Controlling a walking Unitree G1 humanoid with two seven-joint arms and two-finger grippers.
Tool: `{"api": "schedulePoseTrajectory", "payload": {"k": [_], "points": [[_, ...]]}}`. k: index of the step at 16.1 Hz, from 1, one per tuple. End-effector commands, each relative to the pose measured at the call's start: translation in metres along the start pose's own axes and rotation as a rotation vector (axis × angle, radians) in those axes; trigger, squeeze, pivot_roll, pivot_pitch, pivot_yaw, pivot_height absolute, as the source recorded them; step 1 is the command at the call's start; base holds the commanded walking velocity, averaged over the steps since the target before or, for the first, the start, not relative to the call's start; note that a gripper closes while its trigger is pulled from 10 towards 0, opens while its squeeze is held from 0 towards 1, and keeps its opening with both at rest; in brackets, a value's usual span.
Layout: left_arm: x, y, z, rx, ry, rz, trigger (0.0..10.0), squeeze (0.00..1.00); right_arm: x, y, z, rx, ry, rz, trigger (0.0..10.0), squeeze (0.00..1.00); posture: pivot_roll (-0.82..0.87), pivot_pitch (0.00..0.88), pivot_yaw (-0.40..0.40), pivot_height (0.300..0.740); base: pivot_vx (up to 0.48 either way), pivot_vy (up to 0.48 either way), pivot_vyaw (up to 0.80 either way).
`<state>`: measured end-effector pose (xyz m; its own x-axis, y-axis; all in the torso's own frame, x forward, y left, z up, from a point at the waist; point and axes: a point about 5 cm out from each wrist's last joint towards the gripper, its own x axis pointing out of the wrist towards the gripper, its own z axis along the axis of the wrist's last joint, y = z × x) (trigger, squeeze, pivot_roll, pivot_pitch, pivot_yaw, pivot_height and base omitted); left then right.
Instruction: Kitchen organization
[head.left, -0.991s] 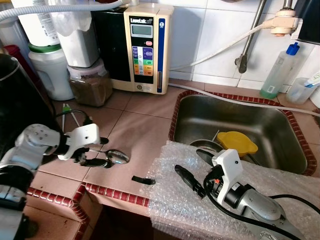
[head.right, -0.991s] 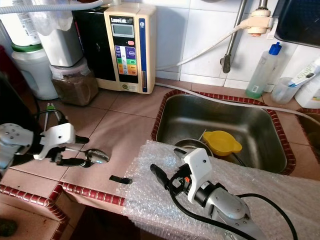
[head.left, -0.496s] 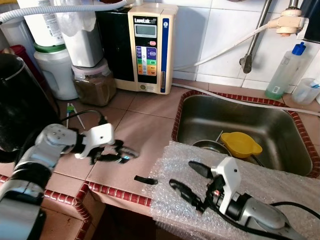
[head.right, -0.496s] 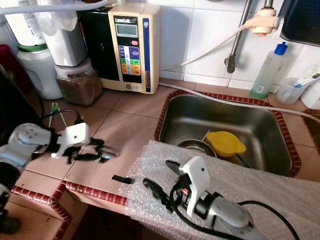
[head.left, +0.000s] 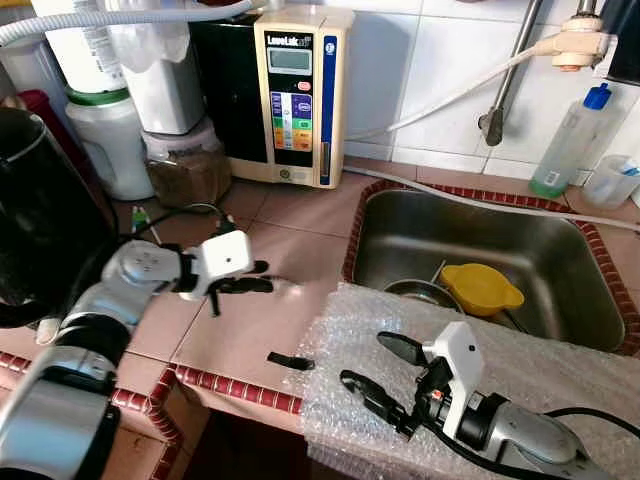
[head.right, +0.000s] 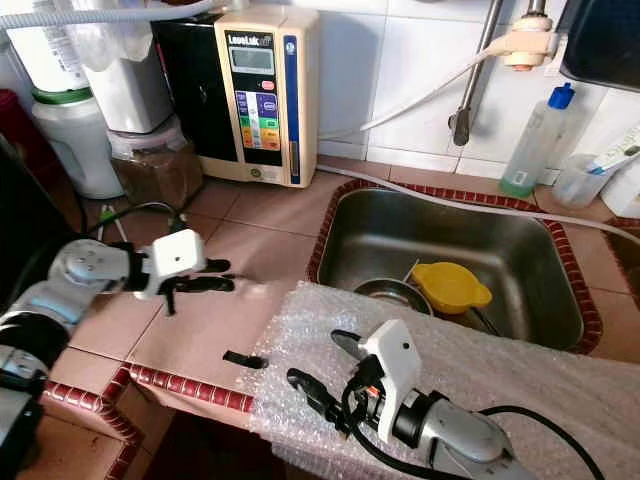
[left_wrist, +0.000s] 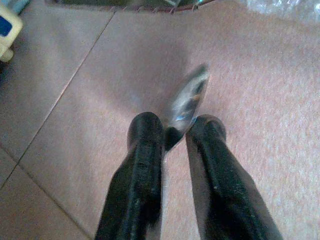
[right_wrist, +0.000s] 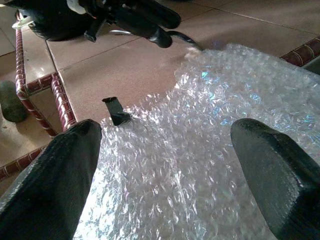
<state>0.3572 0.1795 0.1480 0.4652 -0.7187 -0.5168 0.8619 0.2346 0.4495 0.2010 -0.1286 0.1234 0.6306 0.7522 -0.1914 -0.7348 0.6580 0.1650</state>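
A metal spoon (left_wrist: 187, 102) sticks out blurred from between the black fingers of my left gripper (head.left: 258, 277), which is shut on its handle just above the tiled counter (head.left: 250, 330). In the right wrist view the spoon's tip (right_wrist: 192, 47) reaches the edge of a sheet of bubble wrap (head.left: 520, 350). This sheet lies over the counter's front and the near rim of the steel sink (head.left: 560, 250). My right gripper (head.left: 368, 362) hovers low over the bubble wrap, open, with nothing between its fingers.
A small black scrap (head.left: 288, 360) lies near the counter's red-tiled edge. A yellow bowl (head.left: 480, 287) and a metal bowl sit in the sink. A water ioniser (head.left: 295, 95), jars (head.left: 185, 165) and a black kettle (head.left: 40, 220) line the back and left. A bottle (head.left: 570, 140) stands right.
My left gripper has lifted the spoon off the counter and carried it right, toward the bubble wrap. The right gripper has drawn back slightly toward the front edge.
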Motion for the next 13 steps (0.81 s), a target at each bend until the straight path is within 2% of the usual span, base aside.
{"api": "schedulePoseTrajectory", "payload": {"k": [1,11,13], "points": [[0.001,0.007,0.005,0.009,-0.019,0.050,0.0,0.00,-0.001,0.000,0.004,-0.014,-0.006,0.000,10.0,0.62,0.06,0.027,0.057,0.740,0.000,0.000,0.00],[0.018,0.003,0.015,0.009,-0.067,0.060,0.0,0.00,-0.001,-0.002,0.004,-0.036,-0.004,-0.027,10.0,0.59,0.05,0.029,0.061,0.740,0.000,0.000,0.00],[0.020,0.006,0.020,0.005,-0.096,0.105,0.0,0.00,-0.001,-0.002,0.004,-0.037,-0.004,-0.031,10.0,0.59,0.05,0.031,0.060,0.740,0.000,0.000,0.00]]}}
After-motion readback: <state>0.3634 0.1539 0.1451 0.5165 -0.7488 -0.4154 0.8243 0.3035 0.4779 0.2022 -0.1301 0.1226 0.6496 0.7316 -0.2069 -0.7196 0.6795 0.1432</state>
